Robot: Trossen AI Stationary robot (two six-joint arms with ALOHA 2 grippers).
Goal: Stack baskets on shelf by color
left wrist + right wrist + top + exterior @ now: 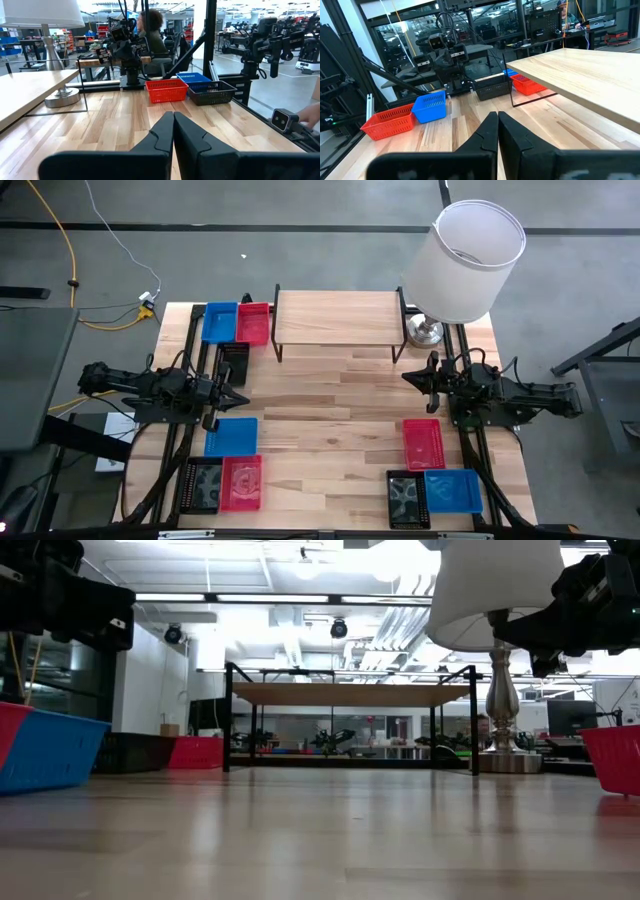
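The shelf (337,318), a light wood plank on thin black legs, stands at the far middle of the wooden table (330,430) with nothing on its top; every basket sits on the table around it. Just off the shelf's left end lie a blue basket (220,322) and a red basket (253,324) side by side and touching, with a black basket (234,363) just in front of them. Farther from the shelf on that same side, a second blue basket (231,437) lies, and right up against it, at the near edge, a black basket (203,484) and a red basket (241,482) sit side by side. On the shelf's right side, well in front of it, a red basket (423,444) lies, and right up against it, nearer the table's front edge, a black basket (407,498) and a blue basket (452,490) sit together. All the baskets look empty, their perforated bottoms bare. A table lamp (470,260) with a white shade stands just off the shelf's right end. The left gripper (238,395) hovers to the shelf's front left, between the black basket and the second blue one, its fingers pressed together on nothing. The right gripper (408,377) hangs off the shelf's front right corner, near the lamp's base, likewise closed and empty.
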